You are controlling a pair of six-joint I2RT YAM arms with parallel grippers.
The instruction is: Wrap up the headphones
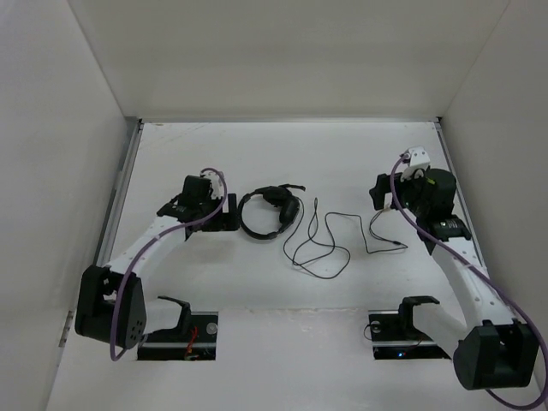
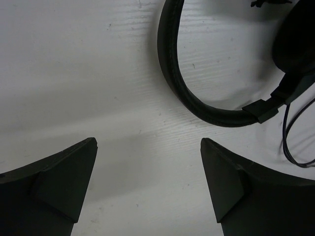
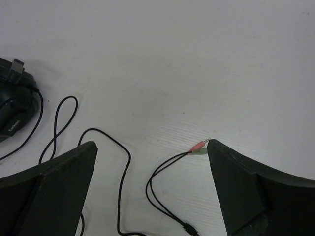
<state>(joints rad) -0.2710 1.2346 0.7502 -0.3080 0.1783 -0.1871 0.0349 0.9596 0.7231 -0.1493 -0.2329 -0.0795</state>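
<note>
Two pairs of jaws, mine, gape wide and hold nothing: the left jaws just left of the headphones lying on the desk, the right jaws by the pink and green plugs ending their thin black cable.

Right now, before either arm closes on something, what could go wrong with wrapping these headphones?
1. The headband lies off to one side of the open left pincer, not inside it; closing here would likely catch nothing or push the headphones away.
2. The plugs lie at the very edge of the open right pincer; a descent could pin them instead of gripping.
3. The cable lies in loose crossing loops, so pulling may knot it.
</note>
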